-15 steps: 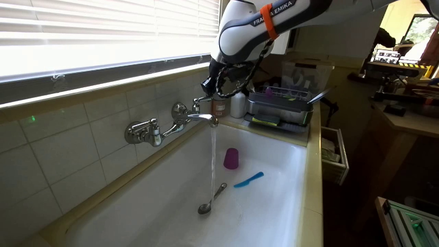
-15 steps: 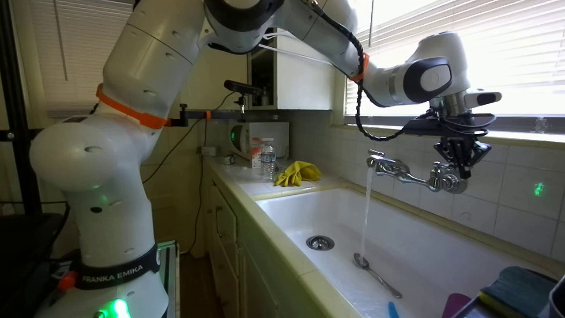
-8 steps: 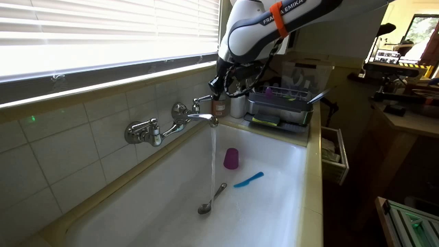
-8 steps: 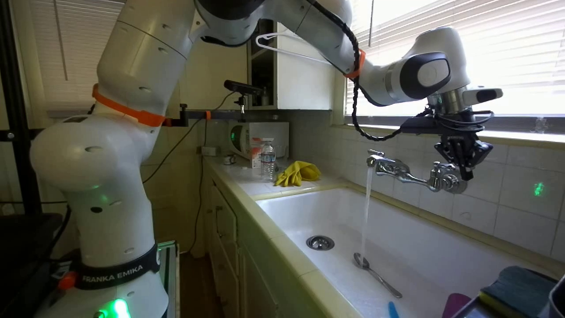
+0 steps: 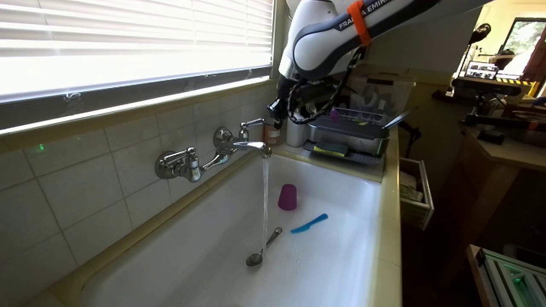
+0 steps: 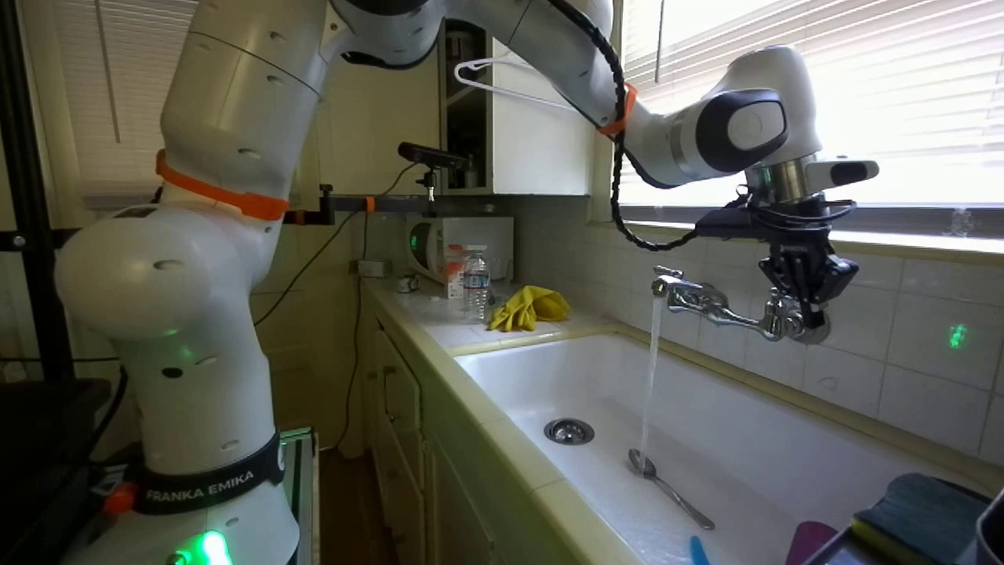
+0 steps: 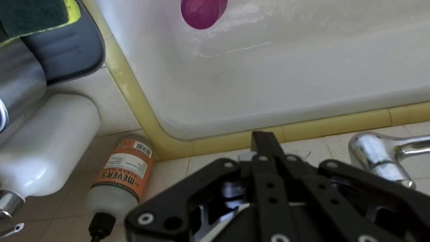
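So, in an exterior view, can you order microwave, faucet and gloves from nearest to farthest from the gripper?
1. Faucet, close beside the gripper.
2. Yellow gloves, across on the counter.
3. Microwave, farther back on that counter.

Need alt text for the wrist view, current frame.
A black gripper, shut with nothing visible in its grip, reaches in from the bottom edge, left of a chrome faucet fitting. Above is a white sink with a magenta cup; at left are an orange-labelled bottle and a white bottle.
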Tool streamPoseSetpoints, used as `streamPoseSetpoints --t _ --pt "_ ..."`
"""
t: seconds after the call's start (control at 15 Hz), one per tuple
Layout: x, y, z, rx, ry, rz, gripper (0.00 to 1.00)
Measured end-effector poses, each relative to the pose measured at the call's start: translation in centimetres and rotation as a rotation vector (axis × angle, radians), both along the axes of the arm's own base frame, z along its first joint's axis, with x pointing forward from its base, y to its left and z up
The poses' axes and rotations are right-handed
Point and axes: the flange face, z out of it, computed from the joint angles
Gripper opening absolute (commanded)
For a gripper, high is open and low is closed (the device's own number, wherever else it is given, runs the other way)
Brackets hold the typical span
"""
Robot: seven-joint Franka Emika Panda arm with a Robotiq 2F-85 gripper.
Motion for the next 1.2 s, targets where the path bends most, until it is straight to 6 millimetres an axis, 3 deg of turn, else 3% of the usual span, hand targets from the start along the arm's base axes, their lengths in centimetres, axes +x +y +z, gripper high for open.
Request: streamPoseSetpoints --t 0.4,1.2 --pt "-1.2 1.3 -0.8 0.021 0.068 0.011 0.00" --pt "0.0 2.9 0.6 0.003 -0.045 0.063 0.00"
